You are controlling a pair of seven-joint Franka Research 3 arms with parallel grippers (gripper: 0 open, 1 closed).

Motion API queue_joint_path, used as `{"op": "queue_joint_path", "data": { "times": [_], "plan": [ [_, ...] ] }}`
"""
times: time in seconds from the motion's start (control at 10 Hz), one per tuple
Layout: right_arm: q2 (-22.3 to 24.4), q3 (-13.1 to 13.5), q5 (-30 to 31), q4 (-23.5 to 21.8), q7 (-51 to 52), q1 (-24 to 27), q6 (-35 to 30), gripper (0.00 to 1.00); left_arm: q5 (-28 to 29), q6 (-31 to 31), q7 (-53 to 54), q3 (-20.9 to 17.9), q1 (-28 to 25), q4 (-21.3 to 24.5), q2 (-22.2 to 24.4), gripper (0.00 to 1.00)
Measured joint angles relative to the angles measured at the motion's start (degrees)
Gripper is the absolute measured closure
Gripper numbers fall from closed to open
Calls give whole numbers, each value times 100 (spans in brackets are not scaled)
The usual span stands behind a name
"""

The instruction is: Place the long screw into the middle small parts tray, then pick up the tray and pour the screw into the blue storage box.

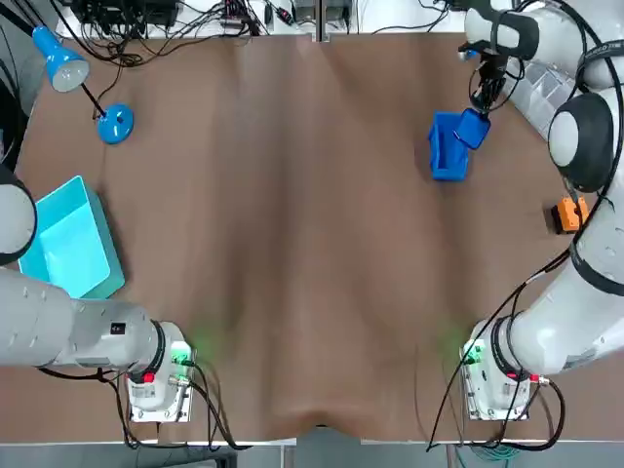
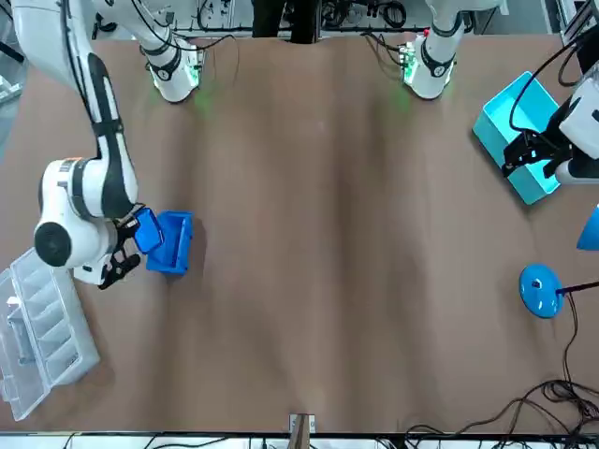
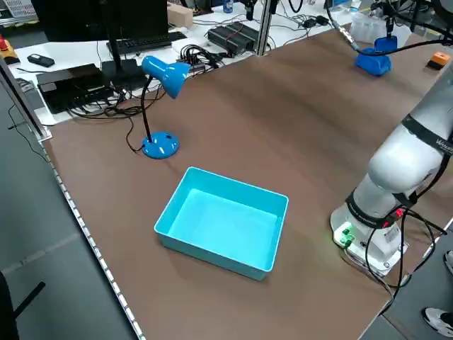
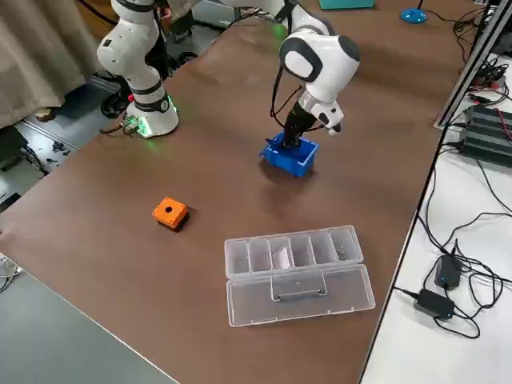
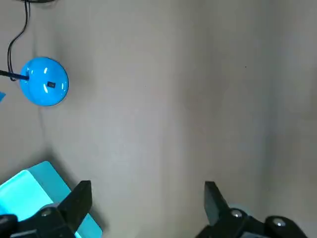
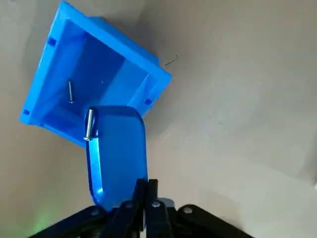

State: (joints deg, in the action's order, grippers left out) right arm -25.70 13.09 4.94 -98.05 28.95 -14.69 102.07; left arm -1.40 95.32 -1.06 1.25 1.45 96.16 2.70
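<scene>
While our right tool (image 6: pixel 145 188) clamps the tilted small parts tray (image 6: pixel 119 148), its long screw (image 6: pixel 88 124) sits at the lip above the blue storage box (image 6: pixel 106 64); our left tool (image 5: pixel 147 198) idles, fingers apart.

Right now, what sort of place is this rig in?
Likely a robotics lab bench: brown table, cables and electronics along its far edge, clear parts organizer. Right gripper tips a small tray over the blue storage box; left gripper idles open near the teal bin.
</scene>
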Motion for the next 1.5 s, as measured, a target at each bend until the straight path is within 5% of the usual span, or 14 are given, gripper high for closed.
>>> {"op": "queue_joint_path", "data": {
  "times": [0.6, 1.0, 1.5],
  "plan": [
    [1, -2, 960, -2, -571, -385, 267, 96, 0, 0, 0, 0, 1, -113, -36, 0],
    [2, -1, 1179, -5, -1702, -753, 117, 96, 0, 0, 0, -2, 0, -130, -110, 0],
    [4, -4, 2160, -14, -2515, -1180, -207, 96, 0, 0, 0, -6, -1, -146, -123, 0]
  ]
}}
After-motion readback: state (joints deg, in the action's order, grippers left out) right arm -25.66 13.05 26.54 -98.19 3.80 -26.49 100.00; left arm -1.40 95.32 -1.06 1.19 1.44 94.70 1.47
